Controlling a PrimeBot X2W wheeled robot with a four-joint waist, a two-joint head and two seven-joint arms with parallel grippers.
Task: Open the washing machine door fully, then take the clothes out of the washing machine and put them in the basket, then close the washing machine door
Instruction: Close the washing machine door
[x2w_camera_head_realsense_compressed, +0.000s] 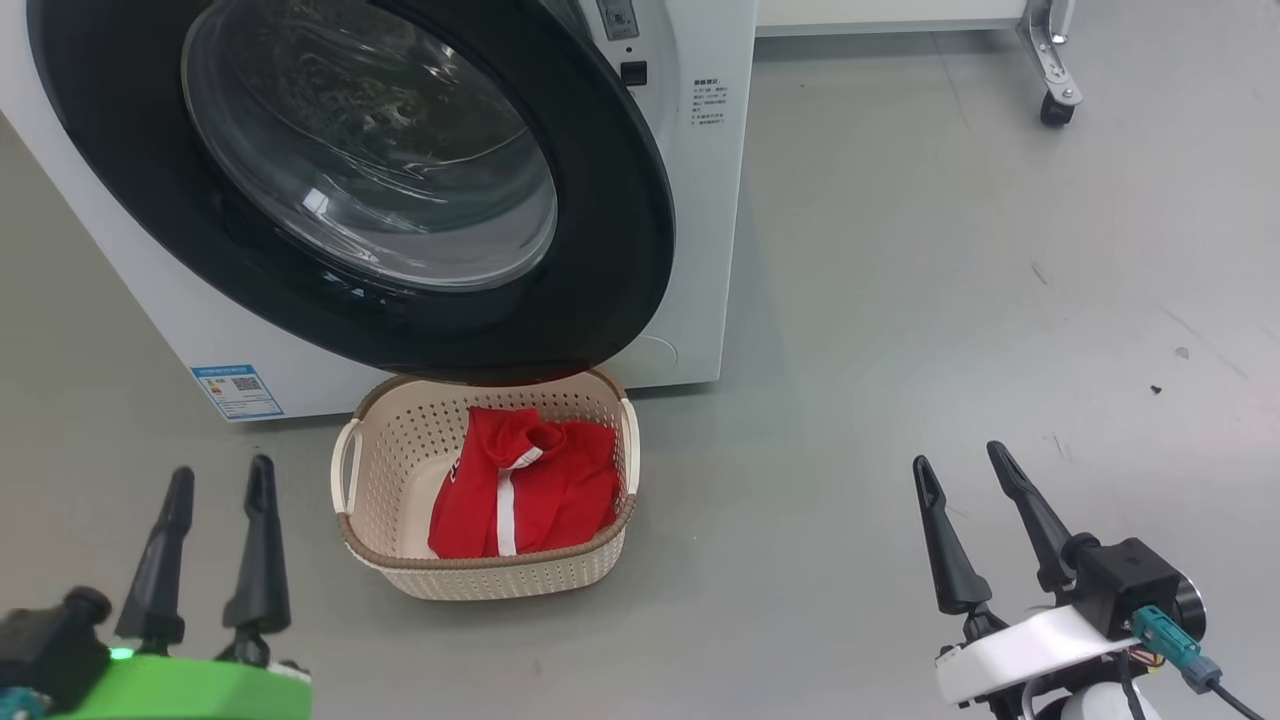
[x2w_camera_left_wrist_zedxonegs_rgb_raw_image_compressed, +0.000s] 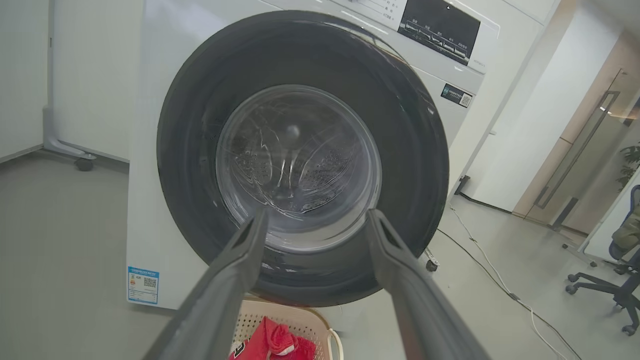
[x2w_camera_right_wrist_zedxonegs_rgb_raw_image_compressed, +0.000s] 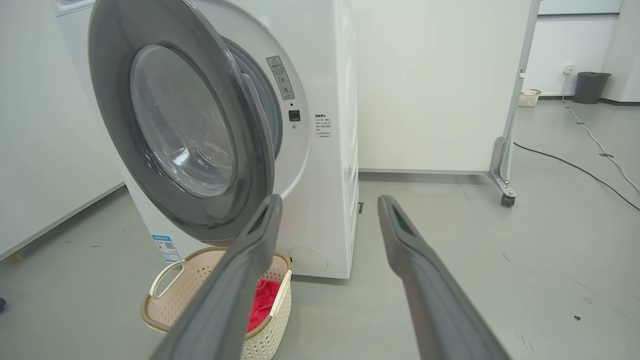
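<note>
Left fingers (x2w_camera_head_realsense_compressed: 260, 550) and right fingers (x2w_camera_head_realsense_compressed: 943, 545) stand wide and empty, low on either side of the basket (x2w_camera_head_realsense_compressed: 480, 580), where the clothes (x2w_camera_head_realsense_compressed: 525, 490) already lie. What remains looks to be shutting the washing machine door (x2w_camera_head_realsense_compressed: 600, 200) — it hangs ajar over the basket, wanting a push against its black ring.

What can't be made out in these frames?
- Whether the drum is empty: in all views the washing machine door stands across the opening, and its glass glares and distorts.
- Red jersey lettering: folded under in the head view, cut by the bottom edge in the left wrist view.
- Blue label text: too small.
- Door's top: cut by the head view's top edge.
</note>
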